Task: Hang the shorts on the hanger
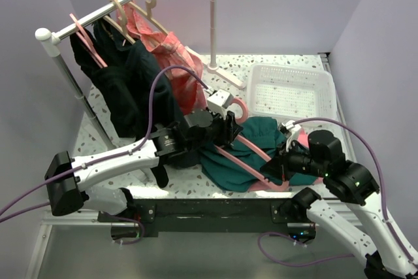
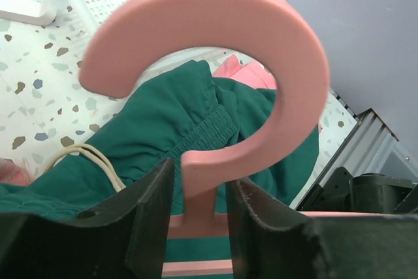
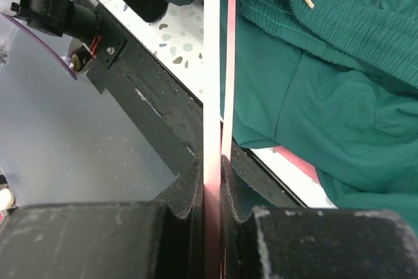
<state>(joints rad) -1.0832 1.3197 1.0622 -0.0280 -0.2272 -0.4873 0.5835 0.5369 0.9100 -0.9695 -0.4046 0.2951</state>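
Over the terrazzo table (image 1: 179,184) you had one shorts (image 2: 170,122) and one hanger (image 2: 287,44). Your left gripper (image 2: 201,191) was closing around the hook's stem; your right gripper (image 3: 210,174), nearly closed, pinched its thin bar.

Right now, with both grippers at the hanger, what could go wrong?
The right gripper pinches only a thin bar of the hanger; it could twist or slip out. The drawstring loops beside the left gripper and might snag. The shorts lie bunched under the hanger, so lifting may leave them behind.
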